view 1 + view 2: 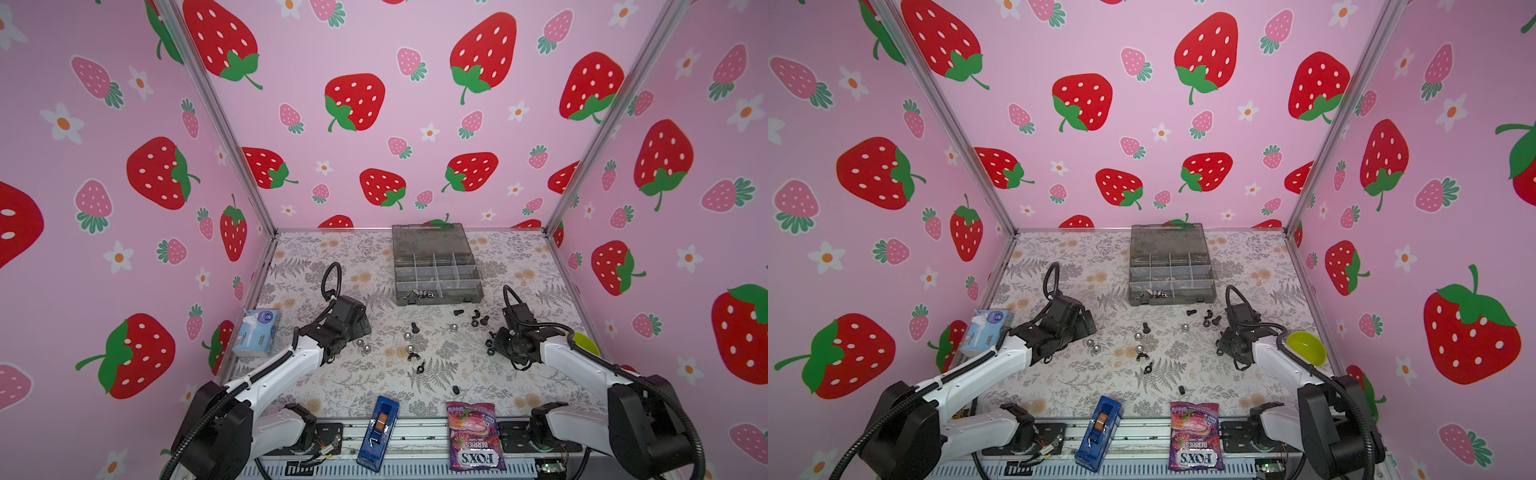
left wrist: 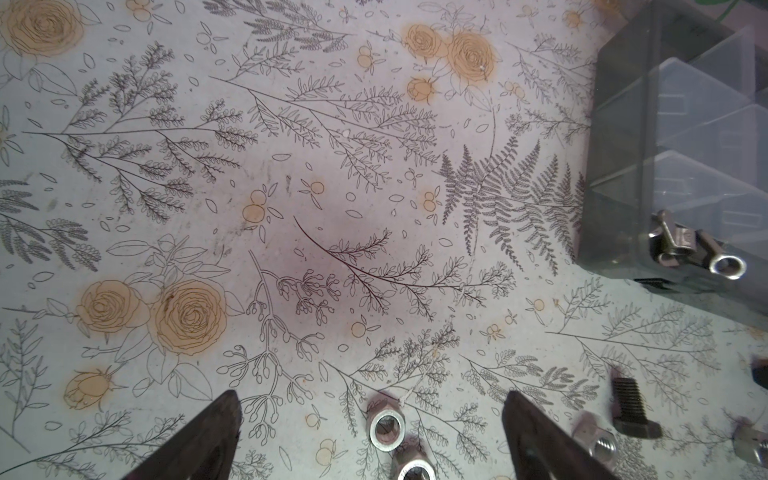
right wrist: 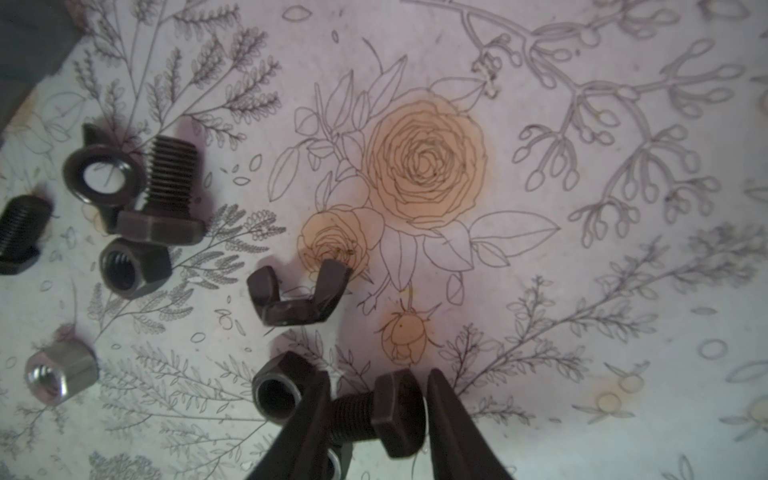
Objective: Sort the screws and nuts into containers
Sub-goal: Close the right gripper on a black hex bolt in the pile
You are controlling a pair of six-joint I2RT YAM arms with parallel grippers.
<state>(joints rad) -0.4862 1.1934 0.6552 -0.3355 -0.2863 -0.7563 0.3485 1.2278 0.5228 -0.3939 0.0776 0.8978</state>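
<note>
My right claw (image 3: 376, 374) straddles a black screw (image 3: 374, 415), grip unclear, hex nut (image 3: 276, 395) crowding it; left claw (image 2: 372, 395) spread wide.

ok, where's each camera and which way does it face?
Top views: above the arm bases, facing forward and down onto the table; left arm and right arm show.
Left wrist: faces down at the table; open left pincer shows.
Right wrist: faces down too; right pincer straddles a black screw.
Shared: organiser box, both top views and left wrist.

Scattered nuts (image 1: 409, 348) crowd centre (tissue pack on left).
</note>
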